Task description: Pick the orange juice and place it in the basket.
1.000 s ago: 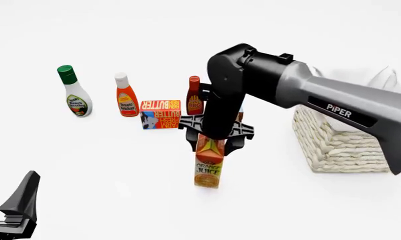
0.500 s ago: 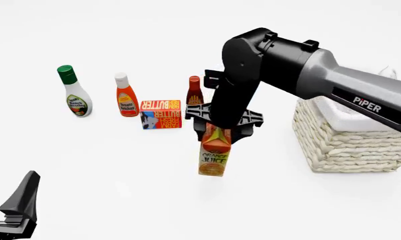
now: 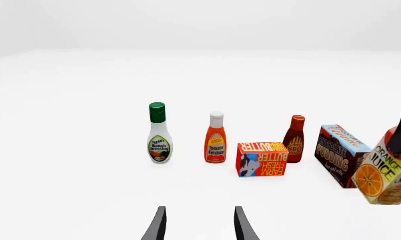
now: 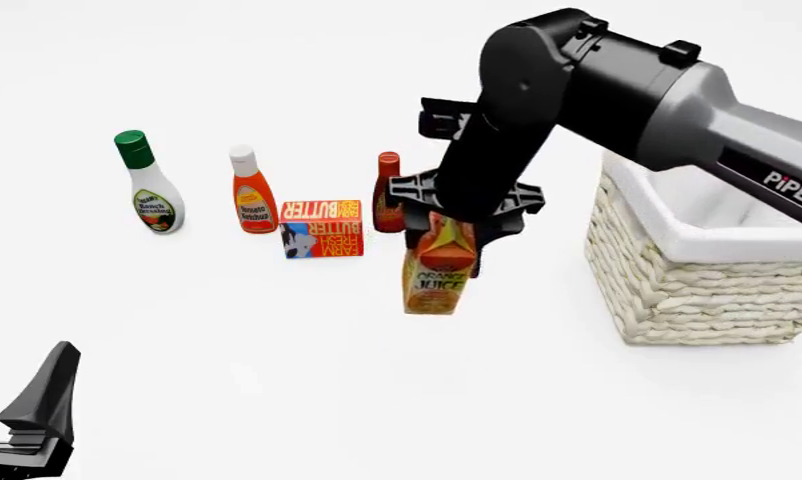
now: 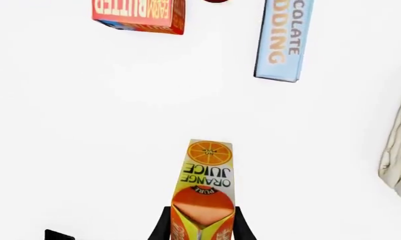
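Left gripper low, well left of the butter box; fingers parted, holding nothing. Ranch bottle, then ketchup bottle stand left of the box, red sauce bottle just right. Orange juice right of the box, off the surface, its gable top pinched in right gripper. Basket farther right.

I see a tall orange-and-yellow printed cardboard juice carton, smooth with a slight sheen. The large square basket is pale, rough woven wicker, lined with smooth matt white cloth. The right arm has glossy black and satin grey shells. The white desk looks smooth and matt.
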Controlling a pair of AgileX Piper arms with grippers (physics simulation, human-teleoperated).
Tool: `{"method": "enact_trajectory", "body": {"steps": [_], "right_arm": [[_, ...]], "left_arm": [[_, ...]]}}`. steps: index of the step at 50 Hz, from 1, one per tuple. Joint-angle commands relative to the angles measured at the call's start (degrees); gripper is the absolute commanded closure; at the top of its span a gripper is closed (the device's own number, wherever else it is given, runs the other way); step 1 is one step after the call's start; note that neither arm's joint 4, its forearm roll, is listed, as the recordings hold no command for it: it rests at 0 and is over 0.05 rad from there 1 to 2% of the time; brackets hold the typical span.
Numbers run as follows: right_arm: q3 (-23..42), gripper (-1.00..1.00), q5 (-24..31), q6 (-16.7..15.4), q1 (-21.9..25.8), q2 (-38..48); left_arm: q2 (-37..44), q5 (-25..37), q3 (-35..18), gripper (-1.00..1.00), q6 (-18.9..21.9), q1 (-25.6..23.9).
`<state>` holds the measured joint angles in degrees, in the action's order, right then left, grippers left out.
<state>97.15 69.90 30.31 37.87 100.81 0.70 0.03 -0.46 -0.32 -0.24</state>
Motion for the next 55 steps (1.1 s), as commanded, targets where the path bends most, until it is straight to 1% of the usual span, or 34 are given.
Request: {"method": "enact_trajectory", "body": {"steps": [1,3,4,6,9,10,12,13,15,20,25,26,32,33,34,35,37,39,41,42,55], "right_arm": [[0.3,1.00,0.0,-2.5,-1.5,-1.6],[0.5,1.00,0.0,-2.9,-1.6,-2.0],[0.7,1.00,0.0,-3.7,-2.4,-2.2],[1.2,1.00,0.0,-4.4,-2.8,-2.5],[1.1,1.00,0.0,-3.7,-2.4,-2.8],[0.9,1.00,0.0,-5.1,-3.7,-3.0],[1.0,1.00,0.0,-4.2,-3.0,-3.2],[1.2,1.00,0.0,-5.0,-3.6,-3.3],[1.3,1.00,0.0,-4.7,-3.4,-3.6],[1.2,1.00,0.0,-6.6,-5.1,-4.2],[1.5,1.00,0.0,-6.9,-5.1,-4.5],[1.8,1.00,0.0,-8.0,-5.8,-4.7],[2.5,1.00,0.0,-9.3,-6.7,-5.1],[3.0,1.00,0.0,-8.9,-6.2,-5.1],[3.0,1.00,0.0,-9.2,-6.4,-5.2],[3.3,1.00,0.0,-10.1,-7.2,-5.3],[4.1,1.00,0.0,-10.3,-6.8,-5.3],[4.3,1.00,0.0,-11.7,-7.9,-5.5],[4.8,1.00,0.0,-11.9,-7.7,-5.5],[5.1,1.00,0.0,-12.5,-8.1,-5.6],[7.1,1.00,0.0,-14.0,-8.3,-5.5]], "left_arm": [[0.0,-0.1,0.1,-1.00,0.0,0.1],[0.0,-0.1,0.1,-1.00,0.0,0.1],[0.0,-0.1,0.1,-1.00,0.0,0.1],[0.0,-0.1,0.1,-1.00,0.0,0.1],[0.0,-0.1,0.1,-1.00,0.0,0.1],[0.0,-0.1,0.1,-1.00,0.0,0.1],[0.0,-0.1,0.1,-1.00,0.0,0.1],[0.0,-0.1,0.1,-1.00,0.0,0.1],[0.0,-0.1,0.1,-1.00,0.0,0.1],[0.0,-0.1,0.1,-1.00,0.0,0.1],[0.0,-0.1,0.1,-1.00,0.0,0.1],[0.0,-0.1,0.1,-1.00,0.0,0.1],[0.0,-0.1,0.1,-1.00,0.0,0.1],[0.0,-0.1,0.1,-1.00,0.0,0.1],[0.0,-0.1,0.1,-1.00,0.0,0.1],[0.0,-0.1,0.1,-1.00,0.0,0.1],[0.0,-0.1,0.1,-1.00,0.0,0.1],[0.0,-0.1,0.1,-1.00,0.0,0.1],[0.0,-0.1,0.1,-1.00,0.0,0.1],[0.0,-0.1,0.1,-1.00,0.0,0.1],[0.0,-0.1,0.1,-1.00,0.0,0.1]]}}
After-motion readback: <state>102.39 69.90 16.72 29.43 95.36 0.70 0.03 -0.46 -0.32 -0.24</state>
